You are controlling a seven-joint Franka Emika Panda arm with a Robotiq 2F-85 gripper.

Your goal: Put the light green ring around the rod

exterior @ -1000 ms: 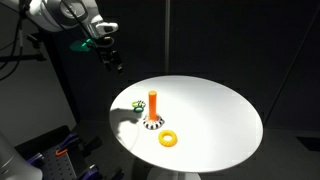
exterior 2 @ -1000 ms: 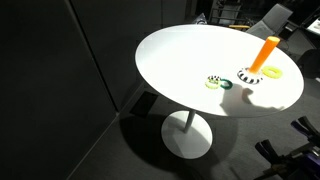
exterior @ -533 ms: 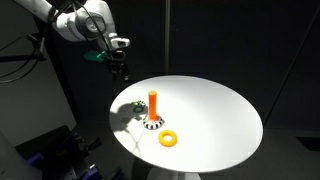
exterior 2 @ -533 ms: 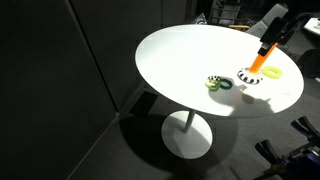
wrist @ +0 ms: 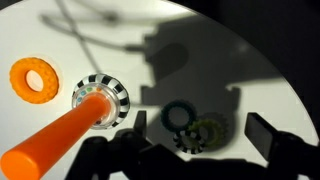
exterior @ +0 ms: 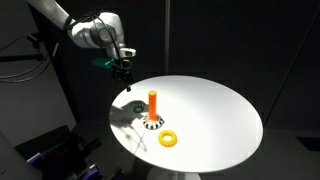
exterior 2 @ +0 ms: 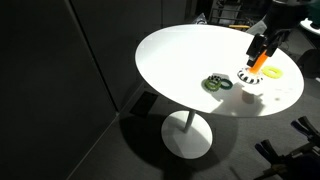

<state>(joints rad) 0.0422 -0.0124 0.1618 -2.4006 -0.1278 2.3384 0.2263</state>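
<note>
Here, in an exterior view, your claw (exterior: 125, 76) hangs above the far left edge of the table (exterior: 220, 120). The light green ring (exterior: 134, 107) lies flat below the claw, so an approach from above suits it. The rod (exterior: 153, 102) stands upright just in front of the ring, and the orange ring (exterior: 168, 139) lies nearer still.

In an exterior view, the claw (exterior 2: 262, 47) appears high, by the top of the rod (exterior 2: 257, 63). The light green ring (exterior 2: 213, 83) lies lower and to one side, in shadow, with a dark ring (exterior 2: 226, 85) just beside it.

In the wrist view, the claw (wrist: 200, 135) shows its jaws well apart and holding nothing. The light green ring (wrist: 209, 130) appears between the fingers (wrist: 268, 135), on the table well beneath them; whether it touches the dark ring (wrist: 180, 115) cannot be told. The rod (wrist: 60, 138) slants across the picture to one side of the claw, clear of the jaws. You seem lined up to descend; mind the dark ring when closing.
</note>
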